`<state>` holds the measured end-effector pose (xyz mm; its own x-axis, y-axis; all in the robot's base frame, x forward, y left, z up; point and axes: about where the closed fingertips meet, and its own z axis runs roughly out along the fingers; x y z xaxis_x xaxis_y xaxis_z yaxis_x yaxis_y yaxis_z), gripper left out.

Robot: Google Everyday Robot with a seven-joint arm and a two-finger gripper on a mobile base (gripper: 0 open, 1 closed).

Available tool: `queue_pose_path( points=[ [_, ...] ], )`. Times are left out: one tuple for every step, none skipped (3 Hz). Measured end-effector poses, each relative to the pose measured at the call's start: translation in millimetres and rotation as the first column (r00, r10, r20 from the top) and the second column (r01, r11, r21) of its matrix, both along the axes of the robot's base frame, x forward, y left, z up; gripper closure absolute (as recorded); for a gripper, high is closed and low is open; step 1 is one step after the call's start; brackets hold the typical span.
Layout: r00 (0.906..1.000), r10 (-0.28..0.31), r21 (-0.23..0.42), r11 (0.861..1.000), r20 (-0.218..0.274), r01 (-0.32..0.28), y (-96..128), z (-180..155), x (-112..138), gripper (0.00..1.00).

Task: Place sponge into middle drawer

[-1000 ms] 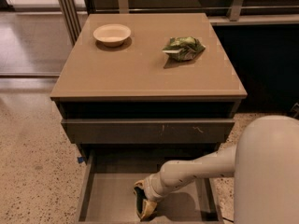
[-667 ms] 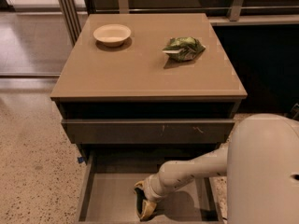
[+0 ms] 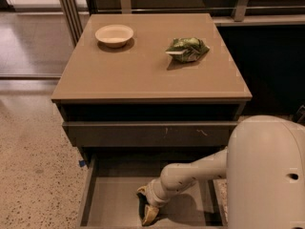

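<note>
The middle drawer [image 3: 112, 199] is pulled open at the bottom of the view, showing a flat grey-brown floor and thin side walls. My gripper [image 3: 146, 205] reaches down into it from the right and sits low over the floor near the drawer's middle. It is shut on the sponge [image 3: 148, 214], whose dark green layer shows between the fingers. The sponge is at or just above the drawer floor; I cannot tell whether it touches.
The drawer above [image 3: 152, 133], with pale scratch marks on its front, is closed. On the cabinet top [image 3: 143, 75] stand a cream bowl [image 3: 114, 34] at the back left and a green-and-white snack bag [image 3: 187, 49] at the back right. My pale arm housing [image 3: 267, 175] fills the lower right.
The gripper and sponge stay at almost the same spot in the drawer. The arm's pale housing has swung further into the right of the view.
</note>
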<state>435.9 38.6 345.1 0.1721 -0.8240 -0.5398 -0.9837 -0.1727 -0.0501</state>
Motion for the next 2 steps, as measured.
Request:
queue_pose_path(
  points=[
    [1.0, 0.0, 0.0, 1.0, 0.0, 0.0, 0.0, 0.0, 0.0, 0.75],
    [1.0, 0.0, 0.0, 1.0, 0.0, 0.0, 0.0, 0.0, 0.0, 0.52]
  ],
)
